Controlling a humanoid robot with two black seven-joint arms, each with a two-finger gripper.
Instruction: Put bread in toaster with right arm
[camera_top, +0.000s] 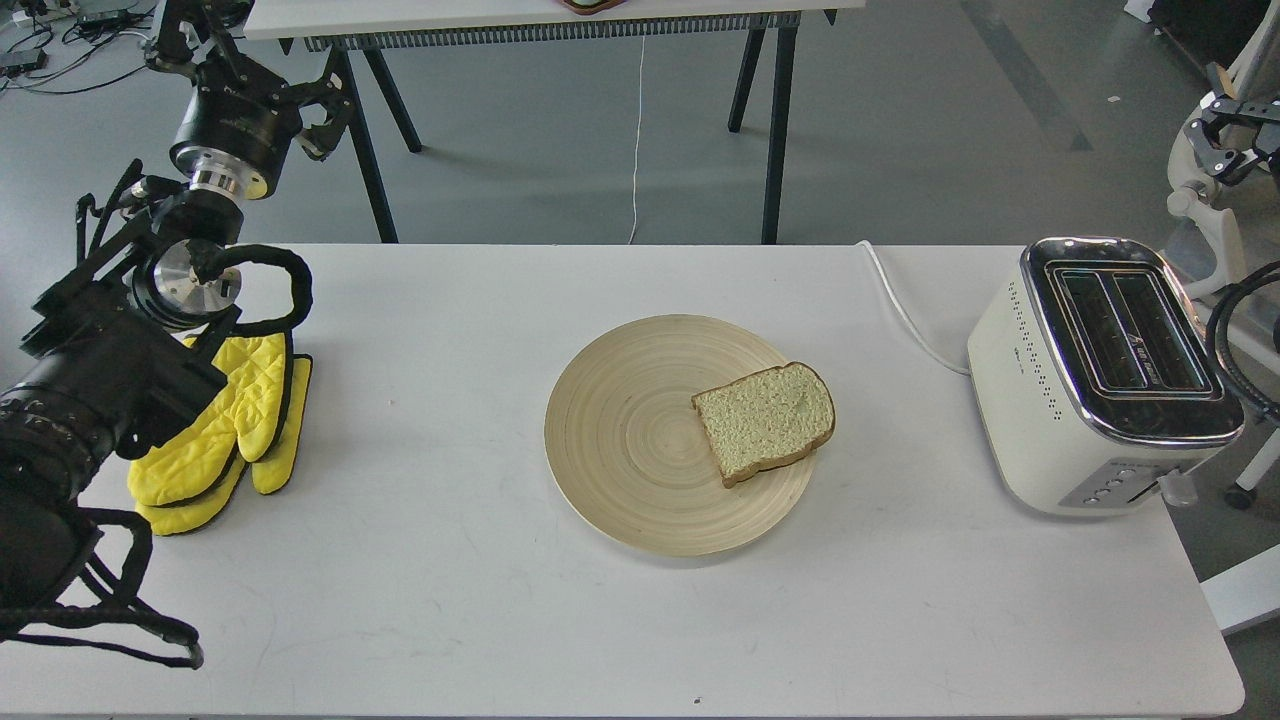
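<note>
One slice of pale bread (765, 420) with a brown crust lies flat on the right side of a round wooden plate (620, 440) at mid-table. The cream-white toaster (1090, 375) stands at the table's right end, both chrome-rimmed slots facing up and empty. Of my right arm, only a black cable loop (1235, 340) and a dark jointed part that looks like the right gripper (1232, 125) show at the right edge, far above and behind the toaster; its fingers cannot be told apart. My left gripper (318, 112) is raised at the far left, away from the bread, seen dark and side-on.
Yellow oven mitts (225, 430) lie on the table's left side under my left arm. The toaster's white cord (905, 310) runs across the table's back right. A second table (560, 25) stands behind, and white furniture (1205, 190) beside the toaster.
</note>
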